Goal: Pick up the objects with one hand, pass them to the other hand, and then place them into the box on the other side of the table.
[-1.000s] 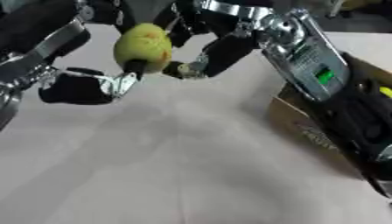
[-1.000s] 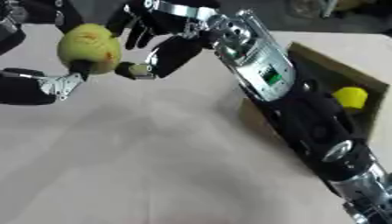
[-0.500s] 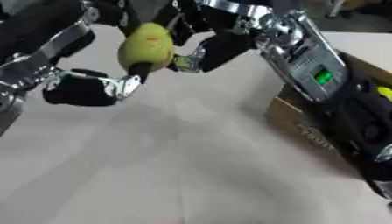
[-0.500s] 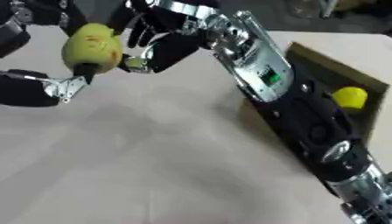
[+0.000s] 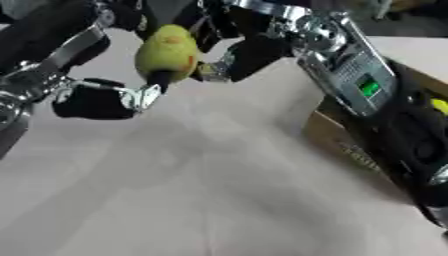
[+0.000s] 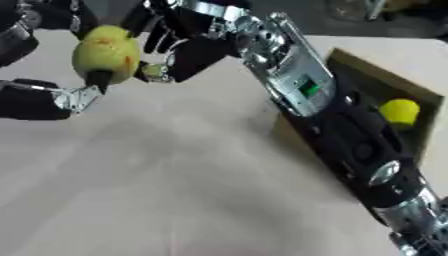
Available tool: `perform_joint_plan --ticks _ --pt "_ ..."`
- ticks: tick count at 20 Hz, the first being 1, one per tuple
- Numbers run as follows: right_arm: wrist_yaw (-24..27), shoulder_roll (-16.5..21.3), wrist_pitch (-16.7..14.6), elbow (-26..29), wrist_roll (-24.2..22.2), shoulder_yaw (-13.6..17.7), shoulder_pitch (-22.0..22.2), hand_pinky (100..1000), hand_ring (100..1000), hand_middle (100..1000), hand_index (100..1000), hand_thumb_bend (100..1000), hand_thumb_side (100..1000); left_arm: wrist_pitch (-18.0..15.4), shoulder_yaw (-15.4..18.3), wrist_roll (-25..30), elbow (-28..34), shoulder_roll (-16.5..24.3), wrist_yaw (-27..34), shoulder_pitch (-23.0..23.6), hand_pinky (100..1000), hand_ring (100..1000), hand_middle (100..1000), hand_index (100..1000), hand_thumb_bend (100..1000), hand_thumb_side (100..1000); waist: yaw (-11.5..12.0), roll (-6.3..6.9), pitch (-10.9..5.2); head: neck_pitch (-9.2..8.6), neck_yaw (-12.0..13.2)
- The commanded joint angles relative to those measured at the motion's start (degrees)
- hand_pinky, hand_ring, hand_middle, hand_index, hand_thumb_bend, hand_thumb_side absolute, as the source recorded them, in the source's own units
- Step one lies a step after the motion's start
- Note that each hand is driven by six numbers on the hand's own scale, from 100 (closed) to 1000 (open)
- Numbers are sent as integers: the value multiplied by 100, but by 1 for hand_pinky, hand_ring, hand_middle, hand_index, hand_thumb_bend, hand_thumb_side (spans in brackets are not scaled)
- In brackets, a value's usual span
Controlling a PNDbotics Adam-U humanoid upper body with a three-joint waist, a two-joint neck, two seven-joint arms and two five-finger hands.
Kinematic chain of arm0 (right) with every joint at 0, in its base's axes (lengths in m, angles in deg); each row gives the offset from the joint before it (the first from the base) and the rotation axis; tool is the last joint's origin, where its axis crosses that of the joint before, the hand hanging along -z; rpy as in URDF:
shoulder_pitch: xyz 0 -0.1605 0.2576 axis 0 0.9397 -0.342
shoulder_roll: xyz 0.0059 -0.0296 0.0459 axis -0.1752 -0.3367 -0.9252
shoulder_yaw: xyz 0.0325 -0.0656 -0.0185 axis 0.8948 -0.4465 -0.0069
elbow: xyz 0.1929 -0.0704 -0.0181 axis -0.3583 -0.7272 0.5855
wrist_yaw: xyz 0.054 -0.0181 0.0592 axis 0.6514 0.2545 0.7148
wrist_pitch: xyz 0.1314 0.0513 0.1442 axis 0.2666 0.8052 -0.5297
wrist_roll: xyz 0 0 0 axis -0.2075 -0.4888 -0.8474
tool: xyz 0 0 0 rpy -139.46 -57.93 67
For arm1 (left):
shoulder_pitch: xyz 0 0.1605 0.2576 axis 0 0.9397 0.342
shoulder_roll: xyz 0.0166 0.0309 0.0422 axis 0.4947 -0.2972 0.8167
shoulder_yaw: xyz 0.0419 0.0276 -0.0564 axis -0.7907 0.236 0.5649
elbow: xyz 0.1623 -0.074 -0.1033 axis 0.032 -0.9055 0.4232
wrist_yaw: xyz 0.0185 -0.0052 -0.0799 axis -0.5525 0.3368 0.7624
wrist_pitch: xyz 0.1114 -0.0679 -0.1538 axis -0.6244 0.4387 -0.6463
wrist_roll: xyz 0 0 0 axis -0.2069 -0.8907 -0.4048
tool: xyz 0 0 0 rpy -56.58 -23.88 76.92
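An open brown cardboard box [image 6: 367,75] sits at the frame's right edge on the pale table [image 5: 201,200] — a small yellow ball [image 6: 399,111] inside, half hidden by the right arm. At upper left, the left hand [image 5: 105,97] pinches a yellow-green pear-shaped fruit [image 5: 168,52] aloft — the right hand's [image 5: 236,52] curled fingers touch its side.
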Motion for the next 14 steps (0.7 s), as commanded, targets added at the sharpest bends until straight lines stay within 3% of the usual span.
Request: perform_joint_plan --ticks 1,14 --pt "13 126 -88 142 -147 126 -72 766 732 771 819 475 122 28 95 -79 16 134 -69 -29 687 627 585 526 140 218 -10 -14 -193 -48 18" --pt "-25 240 -229 183 -311 247 4 775 744 784 836 416 100 122 180 -301 72 204 -203 73 680 622 571 499 155 193 -37 -9 -176 -80 19"
